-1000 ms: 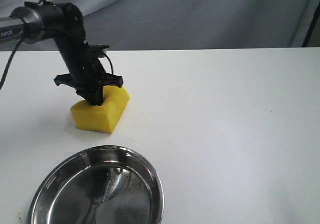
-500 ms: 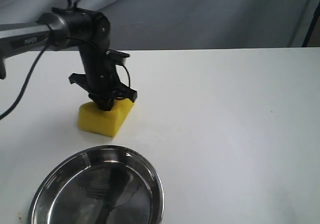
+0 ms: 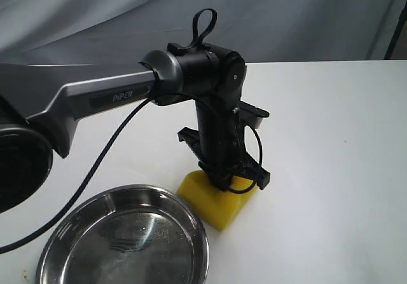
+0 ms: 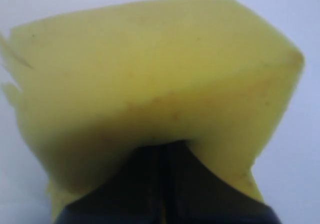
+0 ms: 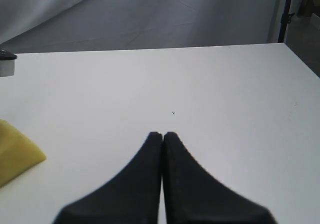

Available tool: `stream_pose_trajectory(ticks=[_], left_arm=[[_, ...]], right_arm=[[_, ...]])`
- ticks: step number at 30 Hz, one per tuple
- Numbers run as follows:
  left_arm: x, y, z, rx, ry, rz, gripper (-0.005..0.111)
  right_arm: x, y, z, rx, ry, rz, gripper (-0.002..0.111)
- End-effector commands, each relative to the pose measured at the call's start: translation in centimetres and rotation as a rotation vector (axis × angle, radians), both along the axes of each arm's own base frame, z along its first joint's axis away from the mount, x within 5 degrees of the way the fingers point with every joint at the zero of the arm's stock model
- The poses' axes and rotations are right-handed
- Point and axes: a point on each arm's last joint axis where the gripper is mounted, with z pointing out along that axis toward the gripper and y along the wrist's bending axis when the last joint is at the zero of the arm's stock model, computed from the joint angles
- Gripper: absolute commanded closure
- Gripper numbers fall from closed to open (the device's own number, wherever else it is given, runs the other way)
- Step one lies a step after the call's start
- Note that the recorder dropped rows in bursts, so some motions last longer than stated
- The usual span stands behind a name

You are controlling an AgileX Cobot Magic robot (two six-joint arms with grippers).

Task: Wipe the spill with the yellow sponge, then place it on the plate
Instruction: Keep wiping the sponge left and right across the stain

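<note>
My left tool (image 3: pixel 227 181) comes down from above and pinches the yellow sponge (image 3: pixel 219 202), its tips sunk into the foam, which bulges around them. The sponge sits on the white desk (image 3: pixel 331 138) in the lower centre of the exterior view, just right of the plate (image 3: pixel 198 233). I cannot tell whether it touches the steel rim. My right tool (image 5: pixel 162 134) has its tips pressed together on nothing, over bare desk, apart from the sponge.
</note>
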Motion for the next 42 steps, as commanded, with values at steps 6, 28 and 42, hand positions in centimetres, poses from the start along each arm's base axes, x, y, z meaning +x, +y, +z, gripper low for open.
stream_pose_trajectory(ticks=[6, 28, 42], left_arm=[[1.2, 1.7, -1.6, 0.004, 0.060, 0.053, 0.107], [11.7, 20.2, -1.7, 0.083, 0.014, 0.495, 0.107], [7.2, 9.5, -1.5, -0.066, 0.107, 0.315, 0.107]], right_arm=[[0.0, 0.0, -0.1, 0.002, -0.002, -0.009, 0.108], [0.0, 0.0, -0.1, 0.000, -0.002, -0.009, 0.108], [0.0, 0.0, -0.1, 0.002, -0.002, -0.009, 0.108]])
